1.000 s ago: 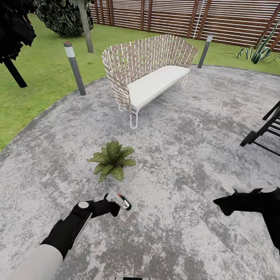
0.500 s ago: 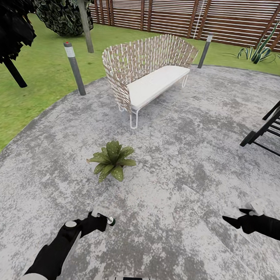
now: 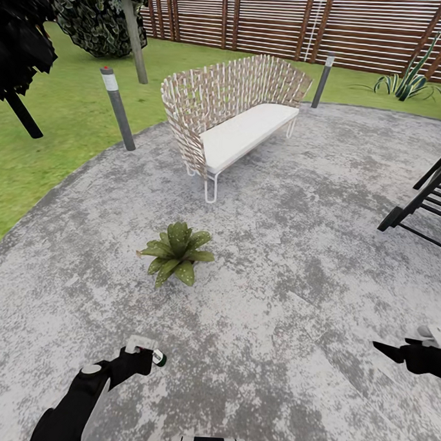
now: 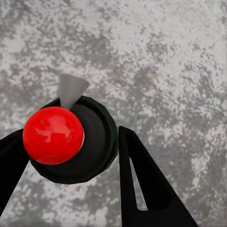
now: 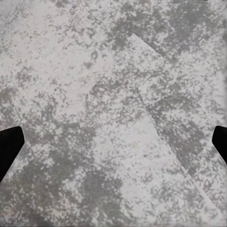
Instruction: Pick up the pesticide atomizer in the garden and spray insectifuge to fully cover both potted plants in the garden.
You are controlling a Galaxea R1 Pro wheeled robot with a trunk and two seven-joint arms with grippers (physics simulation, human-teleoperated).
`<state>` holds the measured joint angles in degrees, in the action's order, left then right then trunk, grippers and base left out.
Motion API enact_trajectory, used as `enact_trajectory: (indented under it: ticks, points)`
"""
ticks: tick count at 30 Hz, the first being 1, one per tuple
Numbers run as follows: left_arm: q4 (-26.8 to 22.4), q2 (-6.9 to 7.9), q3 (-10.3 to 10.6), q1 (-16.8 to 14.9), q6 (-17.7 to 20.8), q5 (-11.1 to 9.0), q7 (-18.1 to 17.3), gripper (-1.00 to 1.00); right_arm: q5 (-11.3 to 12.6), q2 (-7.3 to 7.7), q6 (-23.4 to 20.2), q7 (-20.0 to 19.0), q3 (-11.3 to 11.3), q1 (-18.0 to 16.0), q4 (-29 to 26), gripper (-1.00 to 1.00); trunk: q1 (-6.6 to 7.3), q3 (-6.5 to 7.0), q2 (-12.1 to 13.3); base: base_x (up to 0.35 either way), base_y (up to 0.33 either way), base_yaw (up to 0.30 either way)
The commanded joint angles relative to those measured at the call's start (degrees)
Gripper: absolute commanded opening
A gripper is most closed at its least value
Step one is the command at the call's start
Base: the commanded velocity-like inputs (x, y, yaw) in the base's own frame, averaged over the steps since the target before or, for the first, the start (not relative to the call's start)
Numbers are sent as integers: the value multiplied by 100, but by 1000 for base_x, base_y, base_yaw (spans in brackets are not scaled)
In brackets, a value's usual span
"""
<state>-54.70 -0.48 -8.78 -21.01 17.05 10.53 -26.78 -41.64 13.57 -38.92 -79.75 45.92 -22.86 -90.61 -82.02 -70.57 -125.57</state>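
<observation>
One potted plant sits ahead on the paving; we judge spraying comes next, our left gripper pinching the pesticide atomizer, right gripper spread empty.

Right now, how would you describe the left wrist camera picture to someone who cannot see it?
The left gripper holds the pesticide atomizer, seen end-on: a glossy red cap above a round dark body, with a small grey nozzle. Black fingers flank it, and mottled grey paving lies behind.
</observation>
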Motion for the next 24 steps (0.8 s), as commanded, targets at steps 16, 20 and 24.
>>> enact_trajectory:
  ticks: [16,20,24]
  points:
    - [-14,-30,-263,-5,61,28,-47,-100,-37,22,-63,-42,22,-8,-9,100,1,89,-2,0,0,0]
    - [-14,-32,-252,-5,64,28,-47,-100,-42,23,-63,-41,28,-8,-9,100,1,124,-2,0,0,0]
    - [-30,-34,-255,-7,67,30,-47,-100,-41,25,-63,-42,120,-8,-9,100,-87,86,-162,0,0,0]
